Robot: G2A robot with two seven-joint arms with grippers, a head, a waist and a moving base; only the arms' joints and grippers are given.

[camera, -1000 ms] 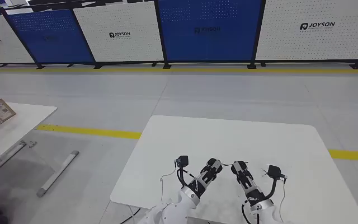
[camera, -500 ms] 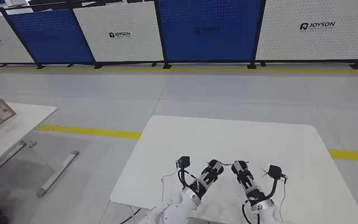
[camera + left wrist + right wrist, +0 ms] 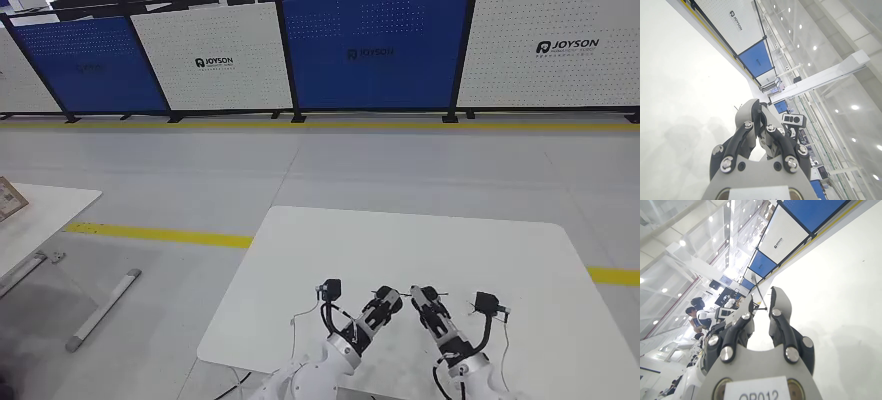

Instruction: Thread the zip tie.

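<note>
Count: one zip tie, two grippers, one table.
Zip tie: a thin dark strap held in the air above the near part of the table, between the two grippers' tips.
Left gripper: its black pads are pressed together. It seems clamped on one end of the zip tie, and a thin dark whisker pokes out beside its tips.
Right gripper: fingers apart. The strap passes through the gap and slants up past the tips, and a short cross-piece lower down reaches towards one finger. Whether it touches that finger cannot be told.
Arms: side by side at the table's near edge, with the tips turned towards each other and close together.
Top view: the zip tie is a hairline joining the left gripper and the right gripper. Neither finger gap can be judged here.
Right wrist view: gives the strap's slant and the open gap around it.
Left wrist view: gives the closed pads, with little of the strap to be made out.
</note>
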